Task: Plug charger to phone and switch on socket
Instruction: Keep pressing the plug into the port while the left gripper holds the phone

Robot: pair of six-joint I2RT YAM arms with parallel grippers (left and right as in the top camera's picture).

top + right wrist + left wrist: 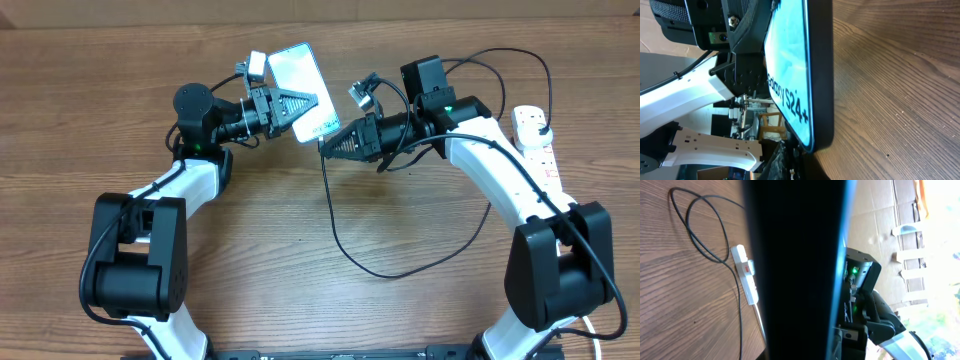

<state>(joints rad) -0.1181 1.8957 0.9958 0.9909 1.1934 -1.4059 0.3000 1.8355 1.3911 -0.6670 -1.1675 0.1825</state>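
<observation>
My left gripper (pixel 300 103) is shut on the phone (pixel 298 70) and holds it tilted above the table, lit screen up. In the left wrist view the phone (pixel 795 270) is a dark slab filling the middle. My right gripper (pixel 328 147) is shut on the tip end of the charger (pixel 345 245), right at the phone's bottom edge. The thin black cable loops across the table from there. In the right wrist view the phone's (pixel 790 65) lower corner hangs just above my dark fingers (pixel 790 167); the connector tip is hidden. The white socket (pixel 535 140) lies at the far right.
The socket (pixel 747 275) and black cable loops (pixel 695 240) lie on the wooden table (pixel 250 250) beyond the phone. More black cable arcs over the right arm (pixel 500 170) toward the socket. Cardboard stands along the table's back edge (pixel 120 12).
</observation>
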